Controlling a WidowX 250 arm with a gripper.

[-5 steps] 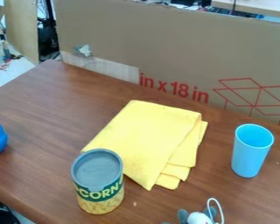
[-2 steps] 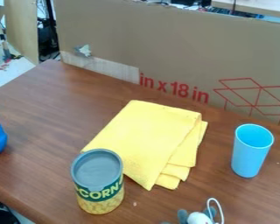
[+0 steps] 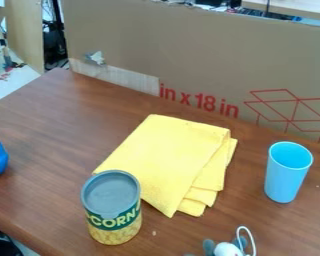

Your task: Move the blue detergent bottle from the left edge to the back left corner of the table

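And the tin can point(image 3: 114, 212) stood upright beside the folded yellow cloth point(image 3: 169, 157), its flat base probably steadying it; I couldn't tell the pincer's state.

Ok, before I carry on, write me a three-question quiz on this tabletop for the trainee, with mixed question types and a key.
1. Multiple choice: where is the corn can relative to the folded cloth?
A) Underneath it
B) At its near left side
C) Beyond its far edge

2. True or false: the light blue cup stands upright with its open end up.

3. Fill in the blank: the print on the cardboard behind the table is ____ in colour.

Key: 1. B; 2. True; 3. red
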